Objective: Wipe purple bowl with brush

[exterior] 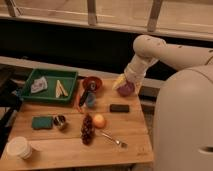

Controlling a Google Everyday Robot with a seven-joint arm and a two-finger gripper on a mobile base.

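The fingers (119,80), pale yellow, stand spread apart at the end of the white arm (150,52), which bends down from the upper right. The gripper (122,83) hangs at the far right part of the desk (75,150), right over the purple bowl (127,90). The fingers cover the bowl's upper left rim, so whether they touch it cannot be told. The bowl stands at the desk's far right edge, and only its lower right side shows.

Just in front of the bowl lies a flat black block (119,108). To the left, apart from the gripper, stands a red-orange bowl (92,82) with something small and pale in it that is too blurred to name. The brush (82,99) lies in front of that bowl, just beside a blue cup (91,100). Its long axis runs from the red-orange bowl toward the near edge, leaning slightly left. Which end carries the bristles cannot be made out.

Farther left is a green tray (30,80) holding a crumpled grey thing (39,85) and a yellowish piece (60,89). Nearer the front lie a green sponge (42,122), a small dark round object (60,121), dark grapes (87,129), an orange fruit (99,121), a silvery utensil (113,139) and a white cup (19,148). The robot's pale body (185,120) fills the right side and hides the desk's right corner.
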